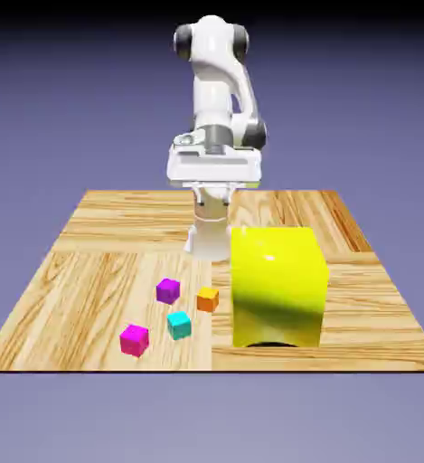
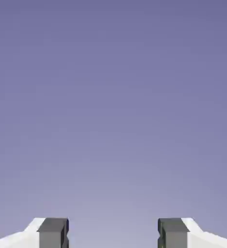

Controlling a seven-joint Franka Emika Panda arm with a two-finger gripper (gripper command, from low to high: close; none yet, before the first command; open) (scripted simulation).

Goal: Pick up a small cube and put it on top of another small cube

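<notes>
Purple cube: while the arm hangs back over the far side of the table, we've got our small purple cube [image 1: 168,291] sitting on the wood [image 1: 80,312], left of centre in the exterior view, and nothing is touching it!
Neighbours: we see the orange cube [image 1: 208,299] just beside it, the cyan cube [image 1: 179,325] near it on the camera's side, the magenta cube [image 1: 135,341] to the left of that, and the big yellow block [image 1: 278,289] over to the right.
Pincer: we have the gripper [image 2: 113,233] wide apart, only backdrop between its tips, nothing held!
Handling: we'd call this one light and stiff, hard to crush, perhaps a touch slippery on those smooth sides.
Hold: we'd go straight down and take two opposite side faces, around mid-height, square to the faces so it doesn't twist, minding the orange neighbour.
Looks: we're seeing plain deep violet, crisp edges, a brighter top, darker sides, no markings, standing flat and turned slightly askew to the camera.
</notes>
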